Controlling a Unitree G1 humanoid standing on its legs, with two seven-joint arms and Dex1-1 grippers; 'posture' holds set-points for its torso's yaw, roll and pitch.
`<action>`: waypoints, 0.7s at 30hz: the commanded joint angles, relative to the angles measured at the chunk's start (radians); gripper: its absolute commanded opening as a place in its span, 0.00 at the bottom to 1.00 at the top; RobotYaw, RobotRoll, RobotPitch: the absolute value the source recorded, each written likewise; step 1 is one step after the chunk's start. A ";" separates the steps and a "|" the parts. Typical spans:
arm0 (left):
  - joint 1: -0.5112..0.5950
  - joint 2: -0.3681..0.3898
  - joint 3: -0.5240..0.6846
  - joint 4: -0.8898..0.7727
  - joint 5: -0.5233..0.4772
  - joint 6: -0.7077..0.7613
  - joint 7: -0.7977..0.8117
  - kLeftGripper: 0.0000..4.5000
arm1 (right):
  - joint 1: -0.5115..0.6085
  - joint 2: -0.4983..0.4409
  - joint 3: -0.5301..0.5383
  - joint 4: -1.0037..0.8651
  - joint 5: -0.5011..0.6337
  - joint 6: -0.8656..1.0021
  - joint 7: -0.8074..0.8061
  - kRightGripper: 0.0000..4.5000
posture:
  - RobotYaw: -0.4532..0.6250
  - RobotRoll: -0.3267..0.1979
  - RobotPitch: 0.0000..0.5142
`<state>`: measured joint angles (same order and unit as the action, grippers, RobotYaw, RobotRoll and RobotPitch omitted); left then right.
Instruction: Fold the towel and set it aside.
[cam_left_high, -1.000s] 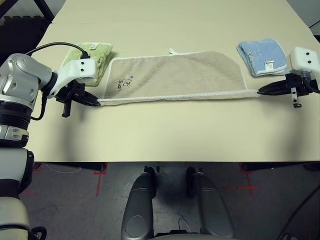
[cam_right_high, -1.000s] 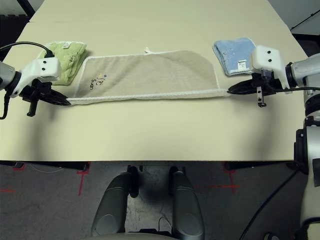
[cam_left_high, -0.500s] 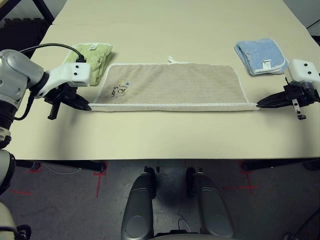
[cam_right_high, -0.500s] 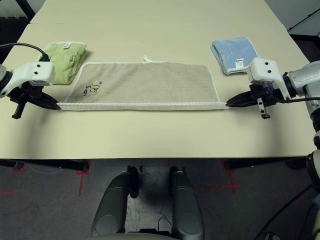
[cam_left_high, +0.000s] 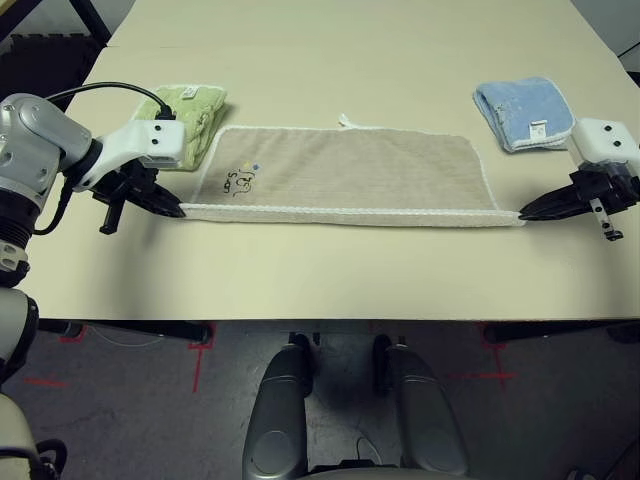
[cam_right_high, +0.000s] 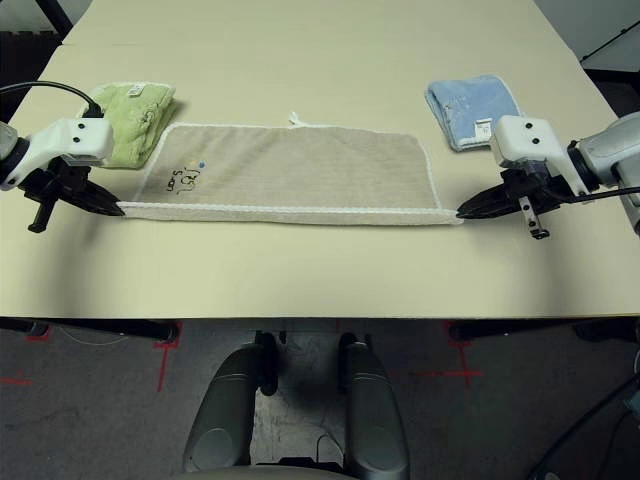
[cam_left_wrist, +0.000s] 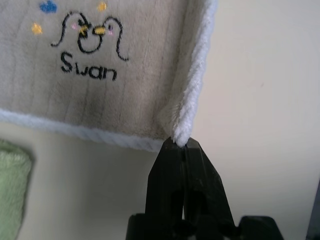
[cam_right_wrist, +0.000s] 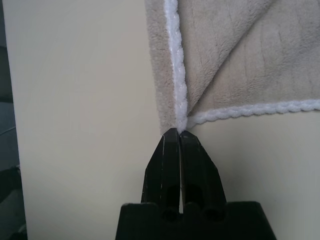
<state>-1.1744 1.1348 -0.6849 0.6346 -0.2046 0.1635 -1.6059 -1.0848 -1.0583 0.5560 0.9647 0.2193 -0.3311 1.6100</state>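
Left wrist view shows my left gripper (cam_left_wrist: 183, 145) jaws pinching only the towel (cam_left_high: 350, 170) corner's white edging; my right gripper (cam_right_wrist: 178, 134) likewise. Towel spans the surface (cam_left_high: 320, 270), nine to three o'clock. Such thin grips might slip under tension.

The robot's left forearm is a rounded silver-grey shell with dark joint bands, and a black cable loops from it to a white, box-shaped wrist housing marked by two small dark screw dots. Below the housing, the left tool (cam_left_high: 172, 209) is matt black, its two fingers tapering to a narrow wedge from a blocky black base. The right tool (cam_right_high: 470, 209) matches it: black, slim and pointed beneath a white rounded housing, with a small silver-grey bracket hanging below and a silver-grey forearm behind.
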 joint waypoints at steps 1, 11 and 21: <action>-0.004 0.034 -0.035 -0.064 -0.069 0.069 -0.009 0.00 | -0.028 0.016 -0.032 0.085 -0.062 -0.054 0.004 0.00 | 0.42 0.62 0.56; -0.062 -0.015 -0.049 0.083 0.056 -0.052 -0.009 0.00 | -0.075 0.060 -0.141 0.211 -0.178 -0.135 -0.018 0.00 | 0.42 0.62 0.55; -0.215 -0.175 0.046 0.397 0.273 -0.257 0.080 0.00 | -0.164 0.072 -0.161 0.306 -0.419 -0.199 -0.371 0.00 | 0.41 0.62 0.52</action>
<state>-1.3785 0.9533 -0.6573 0.9679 -0.0048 -0.0518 -1.5713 -1.2420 -0.9621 0.4104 1.2310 -0.1449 -0.5307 1.3014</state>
